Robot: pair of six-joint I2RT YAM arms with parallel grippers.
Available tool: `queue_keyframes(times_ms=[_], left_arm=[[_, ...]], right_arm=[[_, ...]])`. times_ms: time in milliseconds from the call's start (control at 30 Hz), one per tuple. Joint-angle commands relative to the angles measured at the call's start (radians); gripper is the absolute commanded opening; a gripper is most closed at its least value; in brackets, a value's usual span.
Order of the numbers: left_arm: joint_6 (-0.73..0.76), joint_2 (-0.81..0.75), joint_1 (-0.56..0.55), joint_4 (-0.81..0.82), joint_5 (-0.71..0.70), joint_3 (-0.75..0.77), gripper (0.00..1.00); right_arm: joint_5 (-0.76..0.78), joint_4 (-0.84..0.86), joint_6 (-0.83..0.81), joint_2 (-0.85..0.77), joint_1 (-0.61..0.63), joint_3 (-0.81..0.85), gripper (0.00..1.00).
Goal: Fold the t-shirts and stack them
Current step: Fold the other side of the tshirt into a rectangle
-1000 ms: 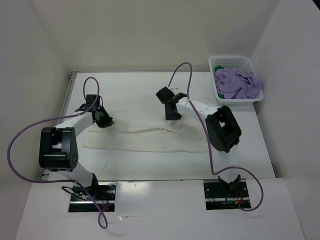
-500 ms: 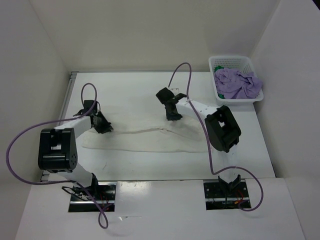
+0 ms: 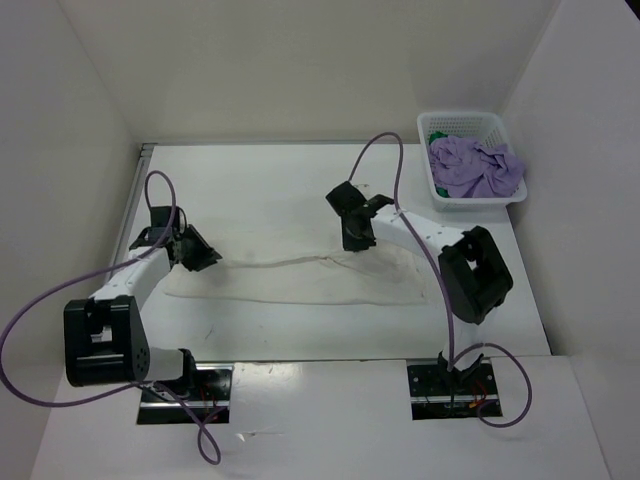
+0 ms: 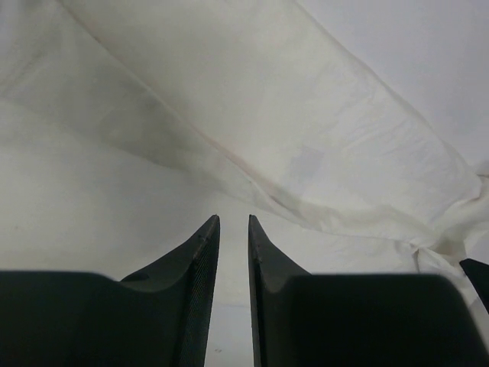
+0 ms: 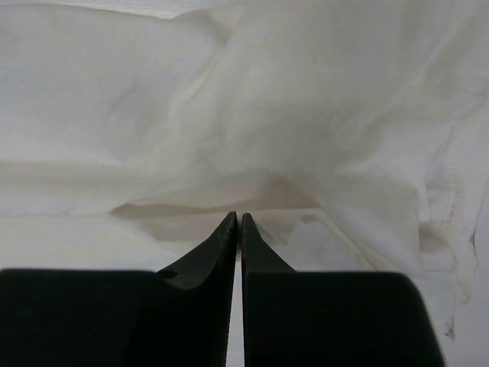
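Note:
The white t-shirt [image 3: 300, 280] lies on the table as a long, wrinkled strip running left to right. It fills the left wrist view [image 4: 267, 115] and the right wrist view [image 5: 306, 99]. My left gripper [image 3: 203, 258] is at the shirt's left end, its jaws [image 4: 231, 219] a narrow gap apart and empty over the cloth. My right gripper [image 3: 353, 243] is over the shirt's right part, its jaws [image 5: 238, 215] shut, tips at a raised fold with no cloth seen between them. The lilac t-shirt [image 3: 475, 165] is bunched in the basket, with a bit of the green t-shirt [image 3: 437, 138] showing under it.
The white lattice basket [image 3: 470, 118] stands at the far right corner of the table. White walls close in the table on the left, back and right. Purple cables loop above both arms.
My left arm has swung left and its gripper has moved slightly nearer, still over the shirt's left end. My right gripper has shifted slightly right. The shirt lies much as before.

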Motion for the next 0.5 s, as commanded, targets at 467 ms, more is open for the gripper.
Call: queue_keyframes(times_ms=[467], left_arm=[[-0.027,0.061,0.013,0.055,-0.034,0.159,0.29]], right_arm=[[-0.322,-0.045,0.132,-0.226,0.057,-0.153,0.38]])
